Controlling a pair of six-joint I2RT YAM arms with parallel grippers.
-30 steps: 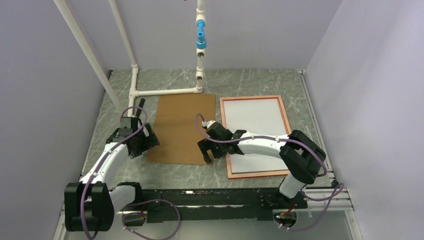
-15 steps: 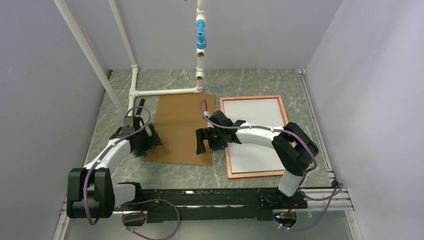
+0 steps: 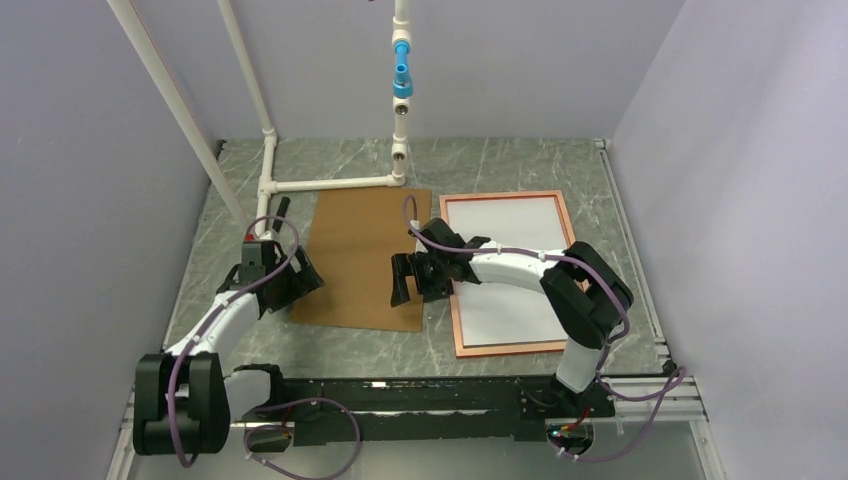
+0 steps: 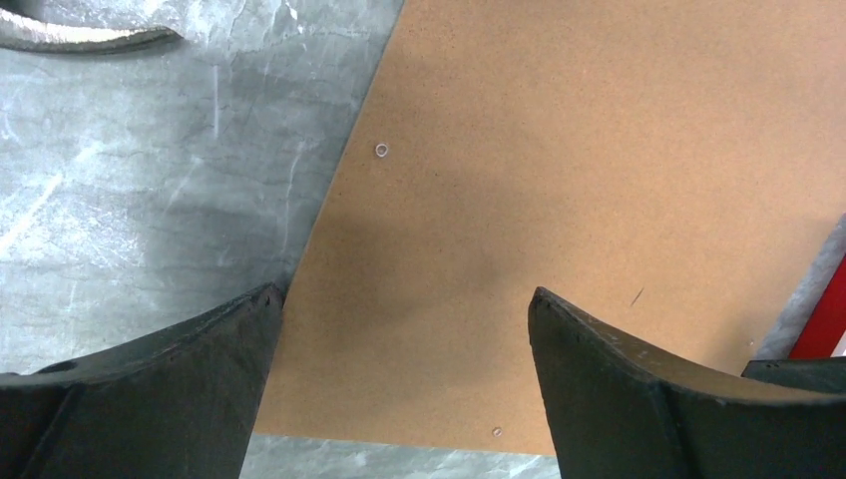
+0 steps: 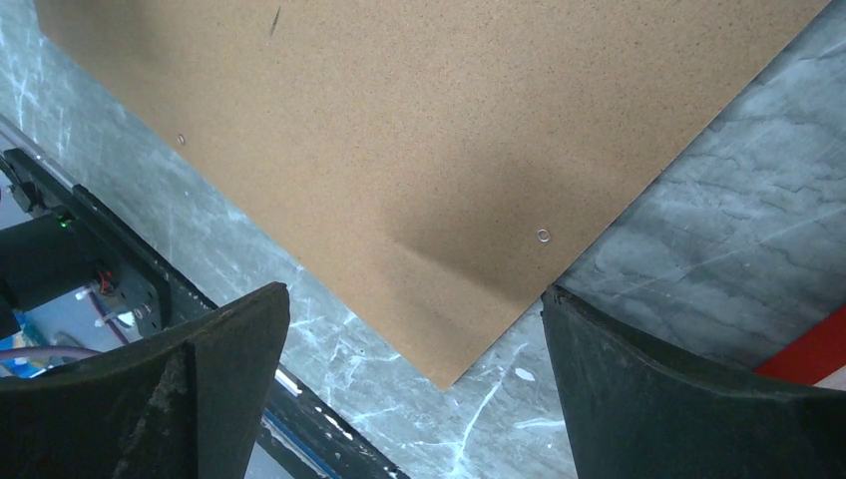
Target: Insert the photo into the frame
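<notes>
The frame [image 3: 505, 195] lies flat at the right, pale orange-wood face up. A white sheet, the photo [image 3: 512, 245], lies inside it with its plain face up. The brown backing board [image 3: 365, 250] lies to the left of the frame. My left gripper [image 3: 287, 288] is open over the board's near left corner [image 4: 599, 150], holding nothing [image 4: 404, 309]. My right gripper [image 3: 407, 283] is open over the board's near right corner [image 5: 449, 120], holding nothing [image 5: 414, 299]. A red edge of the frame shows in the right wrist view [image 5: 813, 354] and in the left wrist view [image 4: 823, 324].
A white pipe stand [image 3: 330, 183] with a blue fitting [image 3: 401, 75] stands at the back, just beyond the board. A black rail [image 3: 420, 395] runs along the table's near edge. Grey walls close in on the left and right.
My right gripper moved left and away from the frame's left border to over the board's near right corner. My left gripper shifted slightly farther along the board's left corner.
</notes>
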